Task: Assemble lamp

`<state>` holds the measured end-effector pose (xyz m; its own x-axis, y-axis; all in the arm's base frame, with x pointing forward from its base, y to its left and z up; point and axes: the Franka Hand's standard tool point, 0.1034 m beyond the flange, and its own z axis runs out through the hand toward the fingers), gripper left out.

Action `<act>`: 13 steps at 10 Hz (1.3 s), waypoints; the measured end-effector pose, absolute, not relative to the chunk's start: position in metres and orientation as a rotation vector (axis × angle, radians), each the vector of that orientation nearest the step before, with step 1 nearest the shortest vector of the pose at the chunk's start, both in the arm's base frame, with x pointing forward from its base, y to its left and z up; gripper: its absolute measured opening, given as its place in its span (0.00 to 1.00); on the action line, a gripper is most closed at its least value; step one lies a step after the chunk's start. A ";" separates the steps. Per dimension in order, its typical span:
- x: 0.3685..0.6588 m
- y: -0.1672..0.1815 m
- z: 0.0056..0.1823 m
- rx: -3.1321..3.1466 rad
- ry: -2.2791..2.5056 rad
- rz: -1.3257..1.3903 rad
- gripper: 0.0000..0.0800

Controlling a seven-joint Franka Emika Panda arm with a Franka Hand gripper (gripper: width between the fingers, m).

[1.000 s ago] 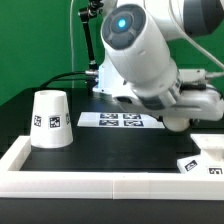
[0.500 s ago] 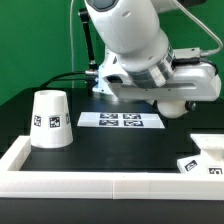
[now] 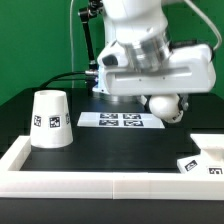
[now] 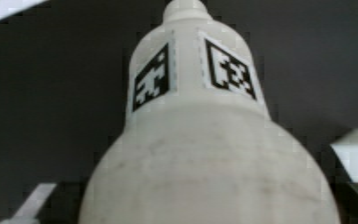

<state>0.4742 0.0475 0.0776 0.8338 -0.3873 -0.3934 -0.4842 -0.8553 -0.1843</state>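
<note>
The white ball-shaped bulb (image 3: 164,105) hangs under the arm's hand, above the table's right part. In the wrist view the bulb (image 4: 194,120) fills the picture, with two square tags on its narrow neck. My gripper (image 3: 160,98) is shut on the bulb; its fingers are mostly hidden by it. The cone-shaped shade (image 3: 50,120) stands upright on the black table at the exterior view's left. The low base block (image 3: 206,160) lies at the right edge, partly cut off.
The marker board (image 3: 120,120) lies flat behind the middle of the table. A white raised wall (image 3: 100,181) runs along the front and up the left side. Cables and a black stand (image 3: 92,55) are behind the arm.
The arm's upper body has swung upward and upright. The hand has turned, and the bulb has shifted slightly up and to the exterior view's left. Shade and base have not moved.
</note>
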 end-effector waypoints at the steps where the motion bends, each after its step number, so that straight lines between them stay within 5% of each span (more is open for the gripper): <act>1: 0.484 0.044 0.087 -2.782 0.642 0.403 0.72; 3: 0.502 0.043 0.101 -2.865 0.557 0.247 0.72; 8: 0.513 0.045 0.101 -2.960 0.475 -0.256 0.72; 13: 0.531 0.044 0.114 -2.990 0.257 -0.308 0.72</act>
